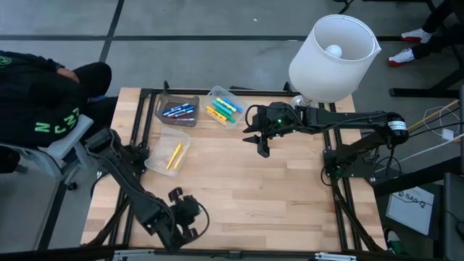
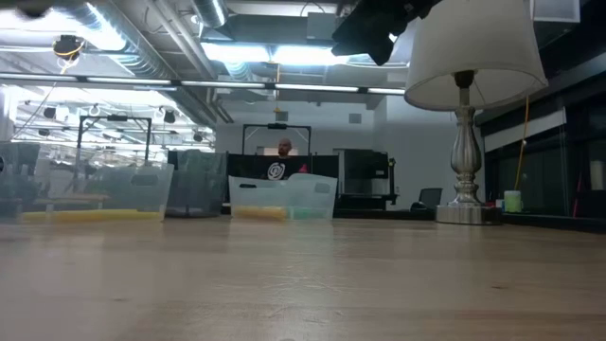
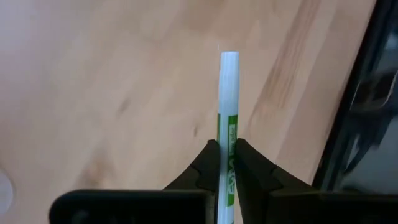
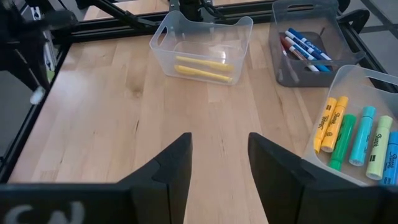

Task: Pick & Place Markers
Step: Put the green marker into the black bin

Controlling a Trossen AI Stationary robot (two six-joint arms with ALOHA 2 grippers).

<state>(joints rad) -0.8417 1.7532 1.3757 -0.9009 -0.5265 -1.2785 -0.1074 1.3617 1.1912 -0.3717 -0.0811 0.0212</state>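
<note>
Left hand [image 3: 227, 171]: at the desk's [image 1: 275, 188] 7 o'clock corner, pinching a white-and-green marker [image 3: 228, 118] upright between its fingers.
Right hand [image 4: 219, 165]: spread, empty, above desk centre.
Other markers: yellow pair [image 4: 202, 67] in clear bin [image 4: 200, 46]; blue ones [image 4: 305, 45] in grey bin [image 4: 311, 71]; mixed colours [image 4: 354, 140] in third bin [image 4: 345, 81], at 11–12 o'clock.

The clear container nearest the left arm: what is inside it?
Inside the clear container lie two yellow markers, side by side on its floor. Nothing else shows through its walls, and nothing covers them.
</note>
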